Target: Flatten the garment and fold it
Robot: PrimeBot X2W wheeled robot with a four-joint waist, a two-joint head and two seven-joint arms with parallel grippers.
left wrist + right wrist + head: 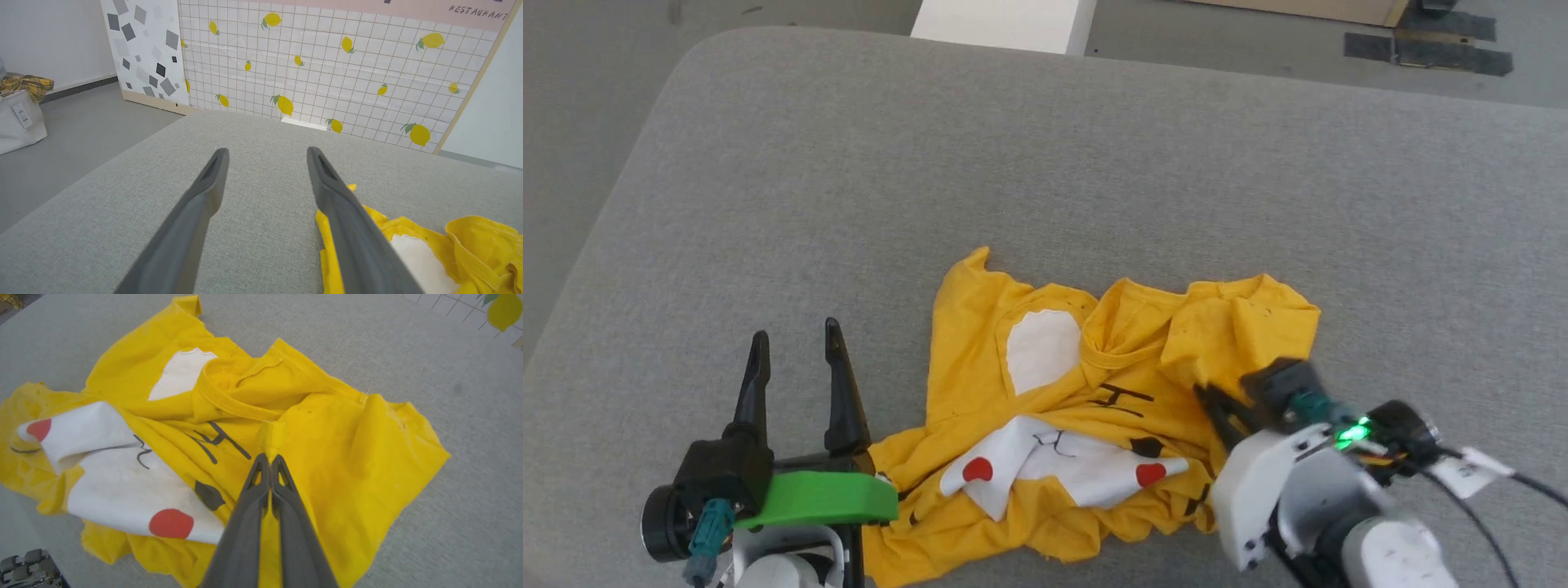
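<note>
I see the shirt [1143,367] crumpled on the grey pad [1094,163], its white muzzle print [114,477] creased so the face is hard to read. My right gripper [269,457] sits on the shirt's right half, jaws pinched tight on a raised ridge of yellow cloth; in the head view its wrist hides most of the fingers. My left gripper [796,331] hangs just left of the shirt, jaws wide, holding nothing. Its green housing [821,498] covers the shirt's near-left corner.
</note>
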